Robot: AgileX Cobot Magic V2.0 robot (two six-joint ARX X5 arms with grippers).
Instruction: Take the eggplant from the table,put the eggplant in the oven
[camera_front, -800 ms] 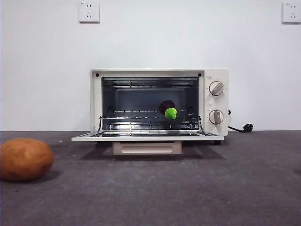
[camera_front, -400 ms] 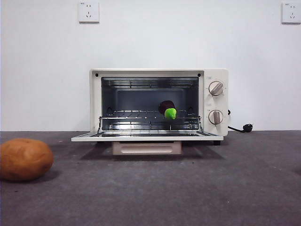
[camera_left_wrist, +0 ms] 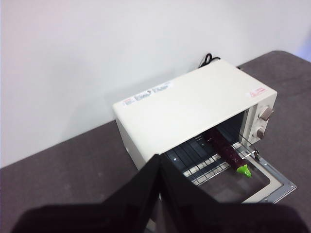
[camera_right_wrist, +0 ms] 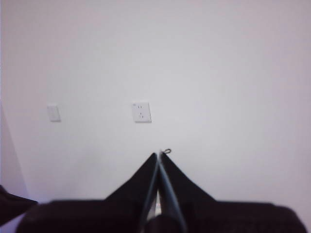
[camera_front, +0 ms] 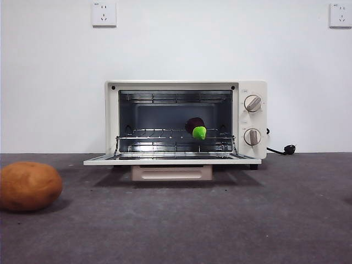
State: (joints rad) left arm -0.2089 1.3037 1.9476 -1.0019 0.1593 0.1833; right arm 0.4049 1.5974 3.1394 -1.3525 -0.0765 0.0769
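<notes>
The eggplant point(camera_front: 195, 127) lies on the wire rack point(camera_front: 175, 133) inside the oven point(camera_front: 186, 122), toward the knob side, its lime-green stem cap pointing out over the dropped-open door point(camera_front: 172, 160); a brown potato point(camera_front: 29, 186) sits on the surface point(camera_front: 220, 220), well apart from the oven; the left tool point(camera_left_wrist: 159, 162) hangs above the oven, pressed closed and empty; the right tool point(camera_right_wrist: 159, 160) faces the wall, likewise closed and empty.

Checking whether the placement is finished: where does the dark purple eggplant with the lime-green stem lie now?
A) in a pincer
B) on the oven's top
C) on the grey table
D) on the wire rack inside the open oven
D: the dark purple eggplant lies on the wire rack inside the open cream-white oven.
</notes>
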